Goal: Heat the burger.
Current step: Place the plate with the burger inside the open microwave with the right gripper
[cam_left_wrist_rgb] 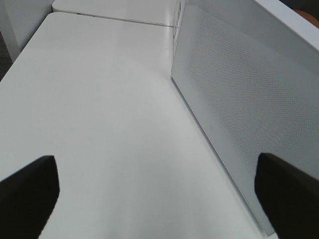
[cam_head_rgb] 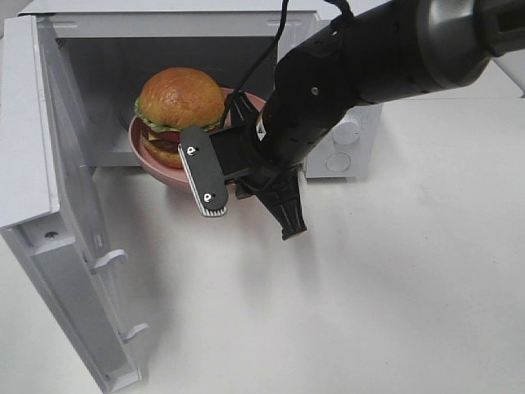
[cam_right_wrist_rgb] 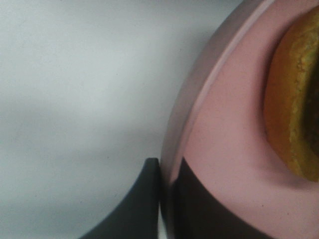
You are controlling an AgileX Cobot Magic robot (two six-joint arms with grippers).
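Beside the open white microwave door (cam_head_rgb: pixel 78 222), the left gripper (cam_left_wrist_rgb: pixel 158 194) hangs spread and empty. Further in, the right gripper (cam_right_wrist_rgb: pixel 164 174) pinches the rim of the round pink plate (cam_right_wrist_rgb: pixel 199 99), with the tall golden-bunned burger (cam_head_rgb: pixel 180 103) aboard at the microwave mouth (cam_head_rgb: pixel 102 107). Loading, I judge; next, a level push inward.

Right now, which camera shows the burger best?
Exterior high: nearly the whole burger shows on the pink plate at the microwave's mouth. Right wrist catches only a bun edge; left wrist mostly the door.
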